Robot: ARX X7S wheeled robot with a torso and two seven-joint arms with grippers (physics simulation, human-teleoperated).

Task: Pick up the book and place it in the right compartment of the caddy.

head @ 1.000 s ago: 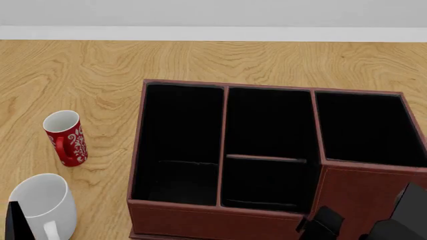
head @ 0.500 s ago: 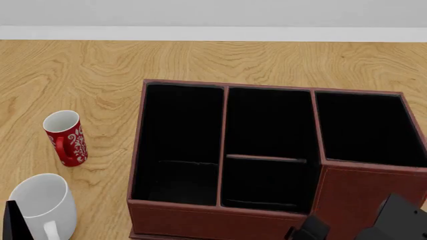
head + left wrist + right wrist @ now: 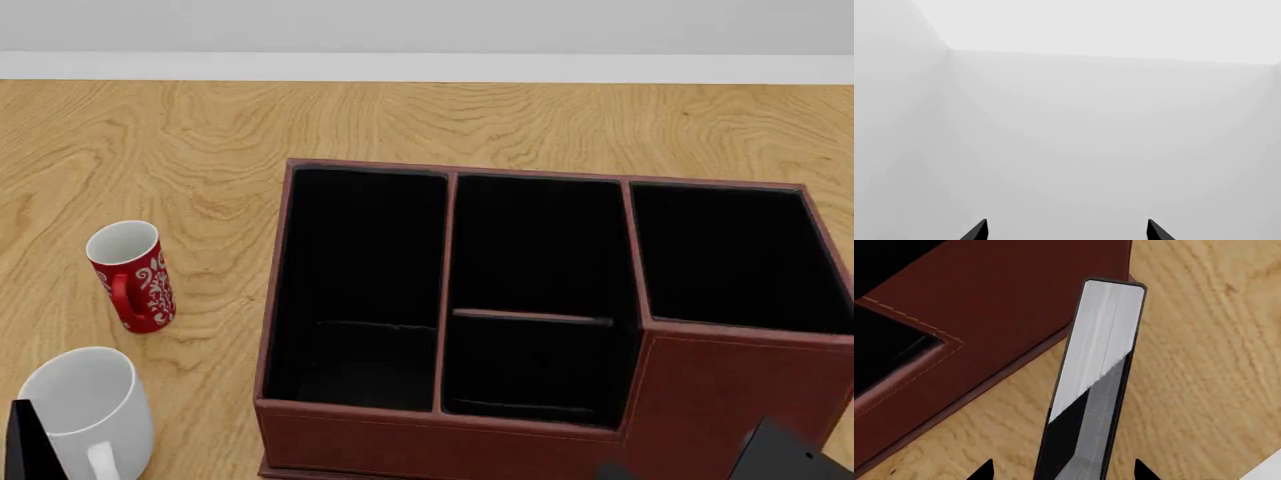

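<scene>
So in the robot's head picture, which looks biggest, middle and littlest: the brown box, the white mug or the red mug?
1. The caddy, by far the biggest.
2. The white mug.
3. The red mug.

The white mug sits nearer the camera, so the mugs' real sizes are unsure.

The caddy (image 3: 534, 440) looks like matt reddish-brown leather with pale stitching, lined in dull black. The table (image 3: 200, 130) is smooth grained wood. The book (image 3: 1104, 340) shows grey-white paper edges. Both mugs, red (image 3: 134, 277) and white (image 3: 80, 405), look glossy ceramic.
</scene>
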